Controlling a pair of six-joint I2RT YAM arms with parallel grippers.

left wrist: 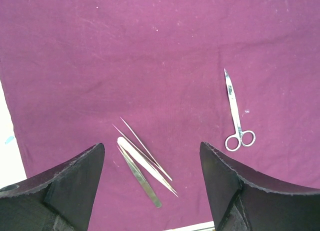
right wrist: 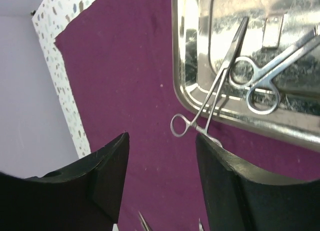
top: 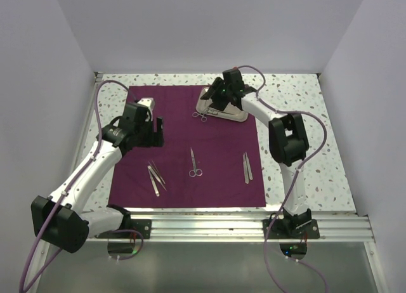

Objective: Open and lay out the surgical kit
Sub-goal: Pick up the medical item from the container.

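Observation:
The dark purple cloth (top: pixel 190 137) lies spread flat on the table. The steel tray (top: pixel 241 117) stands on its far right part. A ring-handled forceps (right wrist: pixel 216 91) lies across the tray's rim (right wrist: pixel 200 108), with its rings over the cloth. Another ring-handled instrument (right wrist: pixel 262 78) lies inside the tray. Small scissors (top: pixel 194 163) lie mid-cloth, with tweezers (top: pixel 155 177) to their left and more tweezers (top: pixel 247 167) to their right. My left gripper (left wrist: pixel 151 145) is open and empty above the left tweezers (left wrist: pixel 145 166). My right gripper (right wrist: pixel 162 137) is open and empty, just short of the forceps rings.
The speckled tabletop (top: pixel 298 115) shows around the cloth, with white walls on three sides. An aluminium rail (top: pixel 222 224) runs along the near edge. The cloth's left edge (left wrist: pixel 10 121) and the scissors (left wrist: pixel 235 111) show in the left wrist view.

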